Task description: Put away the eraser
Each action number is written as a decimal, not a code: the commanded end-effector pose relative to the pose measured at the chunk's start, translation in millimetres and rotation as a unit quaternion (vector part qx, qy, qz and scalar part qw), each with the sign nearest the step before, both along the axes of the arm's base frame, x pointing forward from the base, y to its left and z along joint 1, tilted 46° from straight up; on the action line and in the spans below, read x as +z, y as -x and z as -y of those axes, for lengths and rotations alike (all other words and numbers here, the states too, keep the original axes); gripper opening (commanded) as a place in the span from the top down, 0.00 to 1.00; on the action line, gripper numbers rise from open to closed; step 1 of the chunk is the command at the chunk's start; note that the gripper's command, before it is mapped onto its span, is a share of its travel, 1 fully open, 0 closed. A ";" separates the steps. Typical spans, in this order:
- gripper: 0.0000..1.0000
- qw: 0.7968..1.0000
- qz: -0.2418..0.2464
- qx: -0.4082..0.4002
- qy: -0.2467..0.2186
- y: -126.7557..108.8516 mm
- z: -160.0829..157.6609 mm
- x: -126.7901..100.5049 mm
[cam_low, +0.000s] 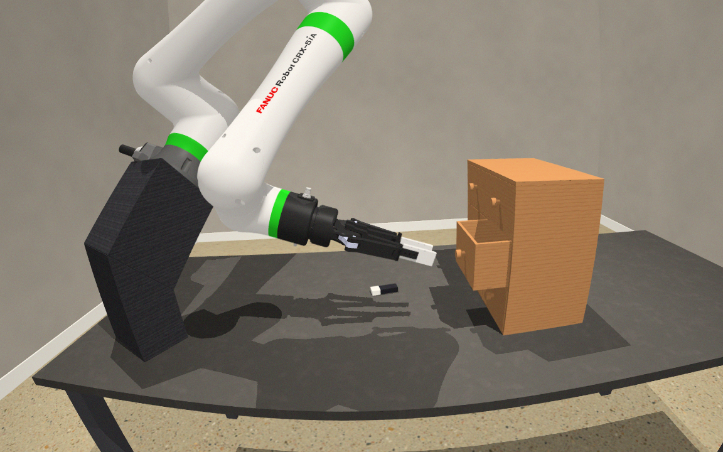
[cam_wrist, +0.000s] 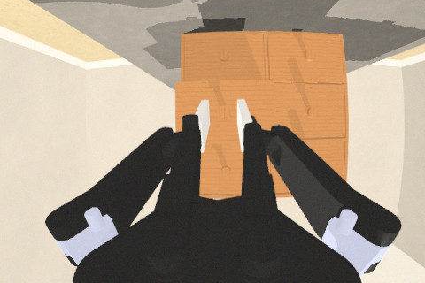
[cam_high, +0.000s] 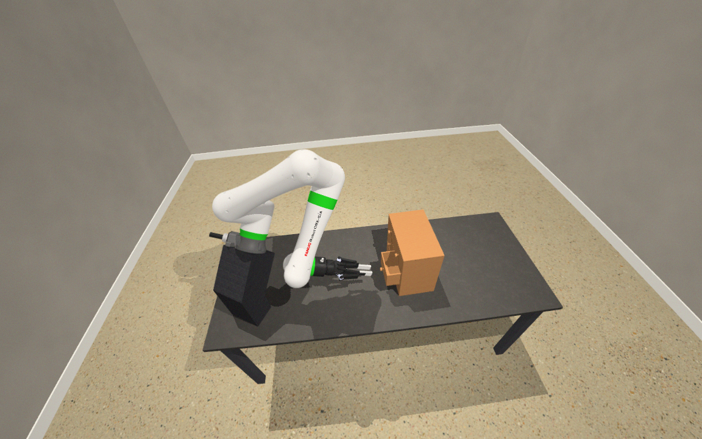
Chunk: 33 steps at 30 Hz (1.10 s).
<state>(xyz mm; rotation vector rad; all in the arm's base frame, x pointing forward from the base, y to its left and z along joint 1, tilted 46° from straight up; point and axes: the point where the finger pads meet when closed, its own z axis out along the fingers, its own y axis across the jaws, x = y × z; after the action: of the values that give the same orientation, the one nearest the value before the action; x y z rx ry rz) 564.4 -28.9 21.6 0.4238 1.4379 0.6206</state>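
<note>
The eraser, white with a dark sleeve, lies on the table below and behind the fingertips. A dark piece at the wrist view's top edge seems to be it; the top view does not show it. The orange chest stands upright. Its near middle drawer is partly out and looks level; its contents are hidden. My gripper is open a little, empty, a short gap in front of that drawer's knob, which shows between the fingers in the wrist view.
The chest's other drawers look pushed in, with knobs such as the upper one and a side-column one. The robot's dark pedestal stands at the other end of the table.
</note>
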 end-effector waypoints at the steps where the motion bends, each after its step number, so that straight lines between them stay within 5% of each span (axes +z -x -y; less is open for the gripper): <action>1: 0.80 1.000 0.000 0.001 0.000 17.8 1.3 -1.1; 8: 0.80 1.000 0.000 0.001 0.000 42.5 4.2 -3.1; 33: 0.80 0.999 -0.041 0.034 0.007 54.2 8.5 -0.1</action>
<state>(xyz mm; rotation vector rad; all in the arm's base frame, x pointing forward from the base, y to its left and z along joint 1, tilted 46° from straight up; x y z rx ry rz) 513.4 -35.8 20.6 0.4016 1.5119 0.6460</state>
